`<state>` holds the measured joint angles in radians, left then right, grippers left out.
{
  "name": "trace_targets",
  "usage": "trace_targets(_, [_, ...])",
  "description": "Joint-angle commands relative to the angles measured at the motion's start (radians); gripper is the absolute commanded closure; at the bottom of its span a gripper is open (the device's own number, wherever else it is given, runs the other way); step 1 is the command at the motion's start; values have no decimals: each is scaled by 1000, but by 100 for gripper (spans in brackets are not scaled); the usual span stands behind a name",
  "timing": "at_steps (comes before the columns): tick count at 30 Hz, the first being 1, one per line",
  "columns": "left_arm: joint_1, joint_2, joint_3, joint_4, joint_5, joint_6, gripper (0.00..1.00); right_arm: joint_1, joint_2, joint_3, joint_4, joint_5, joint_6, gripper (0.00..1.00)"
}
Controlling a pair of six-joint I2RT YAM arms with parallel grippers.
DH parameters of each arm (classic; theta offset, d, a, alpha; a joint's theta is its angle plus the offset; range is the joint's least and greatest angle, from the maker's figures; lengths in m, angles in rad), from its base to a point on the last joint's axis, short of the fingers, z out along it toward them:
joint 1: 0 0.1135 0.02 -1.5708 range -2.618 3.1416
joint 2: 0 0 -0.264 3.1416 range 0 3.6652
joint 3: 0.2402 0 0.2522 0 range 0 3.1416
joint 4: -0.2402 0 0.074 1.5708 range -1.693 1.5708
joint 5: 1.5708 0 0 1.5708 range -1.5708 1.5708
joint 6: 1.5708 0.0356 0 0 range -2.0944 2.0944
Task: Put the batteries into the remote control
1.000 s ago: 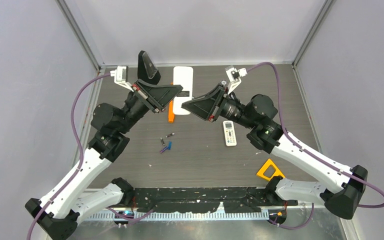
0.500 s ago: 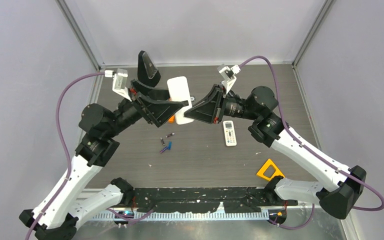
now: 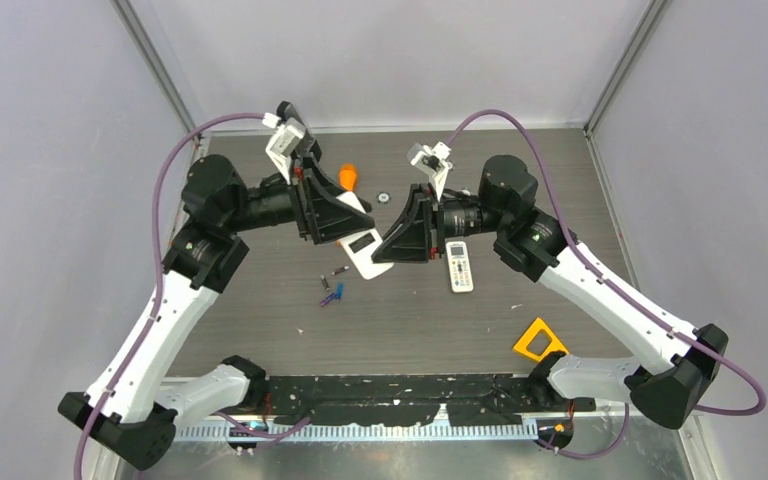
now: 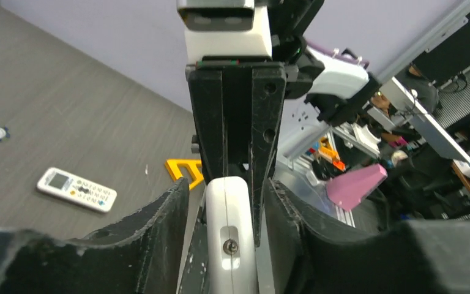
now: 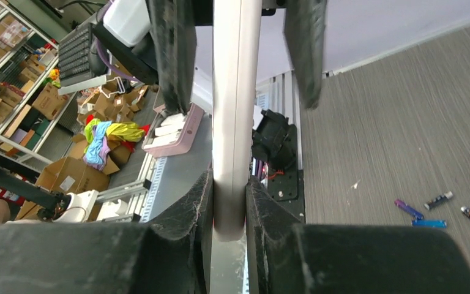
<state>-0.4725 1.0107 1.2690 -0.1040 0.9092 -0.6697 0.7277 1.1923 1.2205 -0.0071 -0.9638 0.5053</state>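
Observation:
A large white remote hangs tilted above the table between both grippers, its dark open battery bay facing up. My right gripper is shut on its thin edge, which shows in the right wrist view. My left gripper surrounds the remote's other end with small gaps on both sides, so it looks open. Several batteries lie loose on the table below, blue, purple and dark grey. They also show in the right wrist view.
A small white remote lies right of centre, also in the left wrist view. An orange object and a small round disc lie at the back. A yellow piece lies front right.
The white remote has moved from the back centre toward the middle and tilted. Both wrists have turned, and the left gripper has moved forward, uncovering the orange object and the disc.

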Motion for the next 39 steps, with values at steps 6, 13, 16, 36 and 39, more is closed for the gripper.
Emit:
trace_targets(6, [10,6,6,-146,139,80,64,-39,5,45,-54,13,-54,95])
trace_targets(13, [31,5,0,-141,165,73,66,-53,21,74,-121,-27,-98,95])
trace_targets(16, [31,9,-25,-49,169,2,87,-53,25,79,-143,-12,-105,94])
trace_targets(36, [23,-158,-329,470,-327,-493,100,18,-104,-248,423,708,347,30])
trace_targets(39, [21,-176,-358,498,-375,-512,100,21,-108,-284,460,721,390,31])
